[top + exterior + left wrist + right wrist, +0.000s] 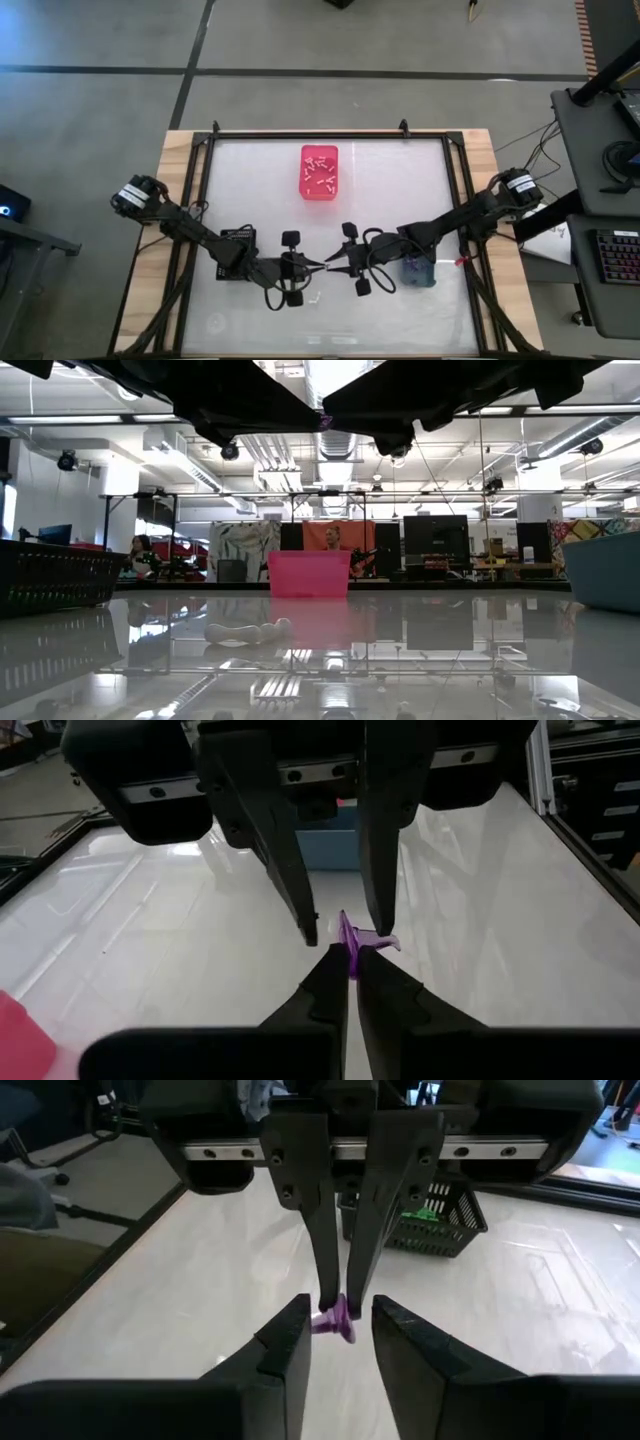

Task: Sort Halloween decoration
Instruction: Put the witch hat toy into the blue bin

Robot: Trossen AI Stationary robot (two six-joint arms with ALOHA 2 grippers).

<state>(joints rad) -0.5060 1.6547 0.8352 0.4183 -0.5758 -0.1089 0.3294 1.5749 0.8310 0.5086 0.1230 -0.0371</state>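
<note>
We saw the two end effectors meet tip to tip above the counter (400, 160) middle. The left end effector (348, 960) was clamped on a purple piece (349, 938). The right end effector (338, 1312) stood apart around that piece. White pieces (320, 172) lay in the pink bin (319, 193); one white piece (247, 631) lay on the counter.

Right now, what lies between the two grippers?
A purple piece, pinched by the left gripper; the right gripper is open around it. Both wrist views show it.
</note>
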